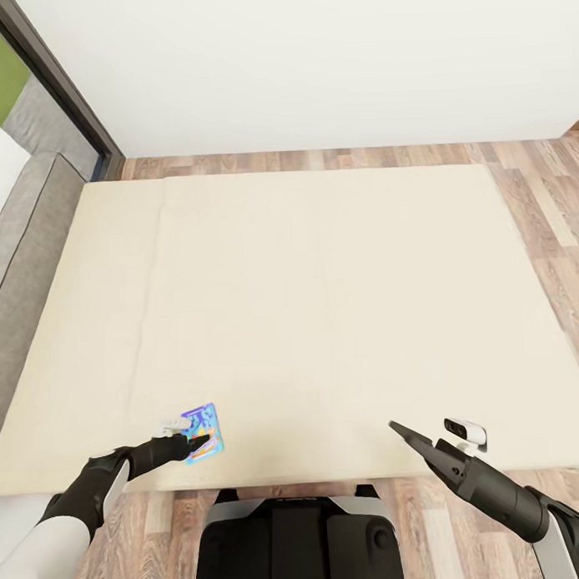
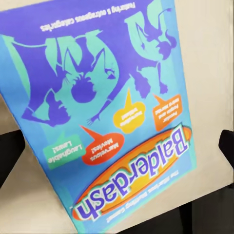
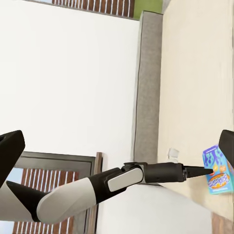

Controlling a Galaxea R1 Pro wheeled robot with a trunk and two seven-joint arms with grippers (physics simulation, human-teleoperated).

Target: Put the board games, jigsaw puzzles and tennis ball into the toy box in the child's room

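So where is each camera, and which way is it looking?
Head view: up on the robot's head, looking down over the bed; both arms show.
Left wrist view: on the left arm, close above the blue board game; dark fingertips show.
Right wrist view: on the right arm, looking sideways across the bed at the left arm.
All three share the game.

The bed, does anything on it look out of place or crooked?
Only one thing stands out: a blue Balderdash box lies flat near the near edge of the bed, turned askew to that edge. The left tool is at it. Nothing looks spilled or damaged.
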